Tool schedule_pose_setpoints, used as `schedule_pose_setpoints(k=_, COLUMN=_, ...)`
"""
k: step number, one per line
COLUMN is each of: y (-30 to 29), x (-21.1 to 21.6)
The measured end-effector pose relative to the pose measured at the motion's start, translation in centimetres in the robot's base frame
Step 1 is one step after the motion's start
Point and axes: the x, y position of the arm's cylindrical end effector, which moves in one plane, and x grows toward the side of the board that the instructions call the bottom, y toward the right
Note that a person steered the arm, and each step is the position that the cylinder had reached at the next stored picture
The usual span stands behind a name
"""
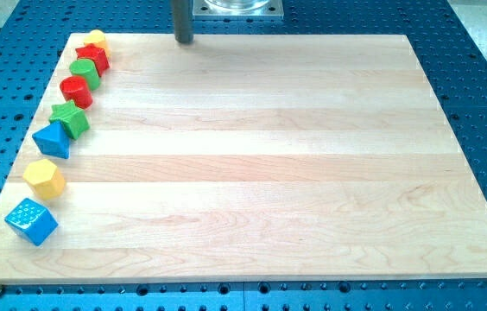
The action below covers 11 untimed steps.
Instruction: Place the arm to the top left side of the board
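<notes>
My tip (pixel 184 40) is the lower end of a dark rod at the board's top edge, left of centre. It stands well to the right of the block column and touches no block. Along the wooden board's (pixel 261 164) left edge runs a column of blocks: a yellow block (pixel 96 38) at the top corner, a red star-like block (pixel 93 57), a green block (pixel 85 72), a red cylinder (pixel 77 91), a green star (pixel 71 117), a blue triangular block (pixel 53 139), a yellow hexagonal block (pixel 44 178) and a blue cube (pixel 31 221).
The board lies on a blue perforated table (pixel 485 78). The arm's metal mount (pixel 237 8) shows at the view's top, above the board's top edge.
</notes>
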Motion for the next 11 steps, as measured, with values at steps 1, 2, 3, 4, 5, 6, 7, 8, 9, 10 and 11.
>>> schedule_pose_setpoints(k=1, y=-0.1, x=4.8)
schedule_pose_setpoints(k=2, y=-0.8, x=7.6)
schedule_pose_setpoints(k=3, y=-3.4, x=7.6)
schedule_pose_setpoints(k=4, y=-5.0, x=4.0)
schedule_pose_setpoints(k=5, y=-5.1, x=-0.3)
schedule_pose_setpoints(k=6, y=-5.2, x=-0.3)
schedule_pose_setpoints(k=7, y=-6.4, x=-0.3)
schedule_pose_setpoints(k=8, y=-8.9, x=-0.2)
schedule_pose_setpoints(k=9, y=-10.9, x=-0.2)
schedule_pose_setpoints(k=10, y=-11.8, x=-0.2)
schedule_pose_setpoints(k=11, y=-12.1, x=-0.3)
